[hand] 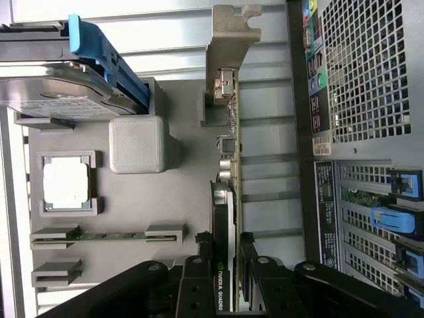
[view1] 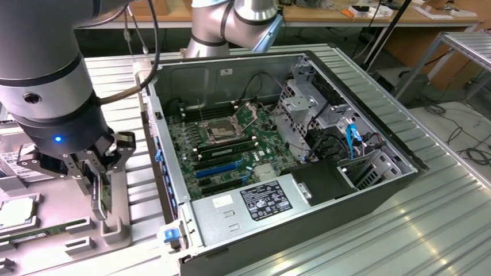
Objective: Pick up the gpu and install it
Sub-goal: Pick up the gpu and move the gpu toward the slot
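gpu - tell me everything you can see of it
The gpu is a thin flat card seen edge-on: a green circuit board, a black face with an NVIDIA Quadro label, small metal parts along the board, and a silver metal bracket at one end. It is held on its edge in the air above the grey holder tray, outside the open computer case. The gripper is closed on it, one finger against each face, well away from the bracket.

The gpu is held on edge in the air above the parts tray, between the fingers of the pincer. The tray lies on the surface, just beside the computer case, on the exterior view's left.
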Motion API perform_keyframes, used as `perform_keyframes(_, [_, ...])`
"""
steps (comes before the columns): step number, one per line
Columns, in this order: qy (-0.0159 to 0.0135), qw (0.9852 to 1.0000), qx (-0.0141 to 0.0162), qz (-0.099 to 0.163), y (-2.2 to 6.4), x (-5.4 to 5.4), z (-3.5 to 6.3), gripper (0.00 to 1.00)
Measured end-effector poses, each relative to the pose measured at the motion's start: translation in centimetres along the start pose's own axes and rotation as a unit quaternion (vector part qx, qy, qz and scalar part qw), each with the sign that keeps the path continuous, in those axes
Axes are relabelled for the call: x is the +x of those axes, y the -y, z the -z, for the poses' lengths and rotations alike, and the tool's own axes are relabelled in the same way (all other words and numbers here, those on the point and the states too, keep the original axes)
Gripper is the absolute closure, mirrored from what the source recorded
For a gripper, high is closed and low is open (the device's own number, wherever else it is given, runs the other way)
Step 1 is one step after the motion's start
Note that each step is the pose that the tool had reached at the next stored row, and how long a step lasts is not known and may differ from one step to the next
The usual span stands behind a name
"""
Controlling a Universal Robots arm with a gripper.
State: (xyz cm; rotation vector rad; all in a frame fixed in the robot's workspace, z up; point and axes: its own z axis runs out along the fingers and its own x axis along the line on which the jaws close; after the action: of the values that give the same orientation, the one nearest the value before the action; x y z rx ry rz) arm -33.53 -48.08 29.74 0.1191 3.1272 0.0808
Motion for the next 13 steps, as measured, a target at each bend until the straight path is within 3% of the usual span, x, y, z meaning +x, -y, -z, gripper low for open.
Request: perform_keyframes(13, [-0.0001, 1.0, -0.001, 0.0, -0.08, 0.0, 1.48, 0.73])
